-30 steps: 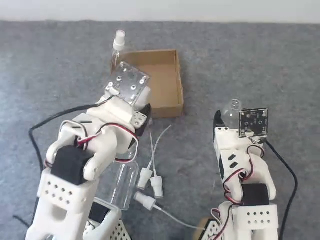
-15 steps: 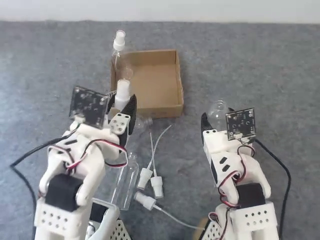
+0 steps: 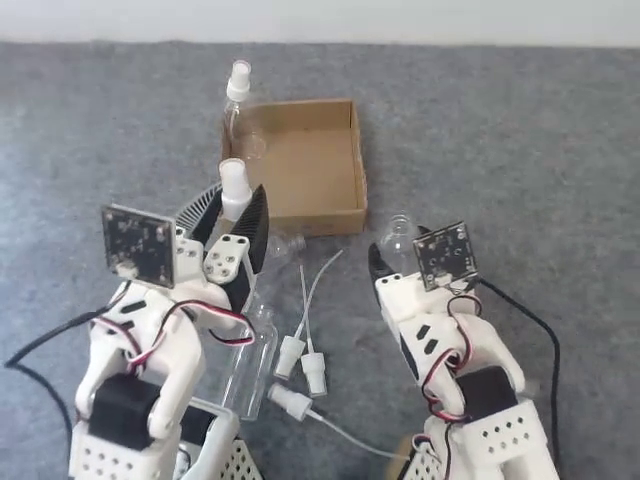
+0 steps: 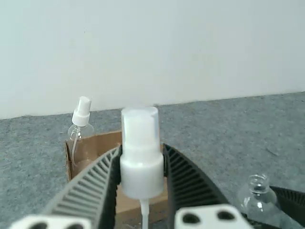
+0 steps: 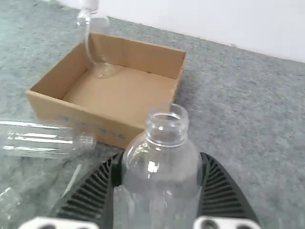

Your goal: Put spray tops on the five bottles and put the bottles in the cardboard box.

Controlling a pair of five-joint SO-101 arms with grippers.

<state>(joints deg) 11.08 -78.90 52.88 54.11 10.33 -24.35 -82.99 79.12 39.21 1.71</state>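
My left gripper (image 3: 232, 198) is shut on a white spray top (image 3: 232, 182), held upright just in front of the cardboard box (image 3: 330, 215); its dip tube hangs down between the fingers (image 4: 90, 191). In the left wrist view the spray top (image 4: 140, 152) stands in front of the box (image 4: 70, 155). My right gripper (image 3: 398, 246) is shut on a clear uncapped bottle (image 3: 400, 230), upright, to the right of the box's near corner. The right wrist view shows this bottle (image 5: 162, 162) with its open neck up. A capped bottle (image 3: 238, 95) stands in the box's far left corner.
Two uncapped bottles lie on the grey carpet: one (image 3: 255, 350) by the left arm's base, another (image 3: 286, 245) against the box's front wall. Three loose spray tops (image 3: 303, 368) with long tubes lie between the arms. Right of the box the carpet is bare.
The left gripper rose a little and shifted slightly left, carrying the spray top. The right arm moved left toward the middle with its bottle.
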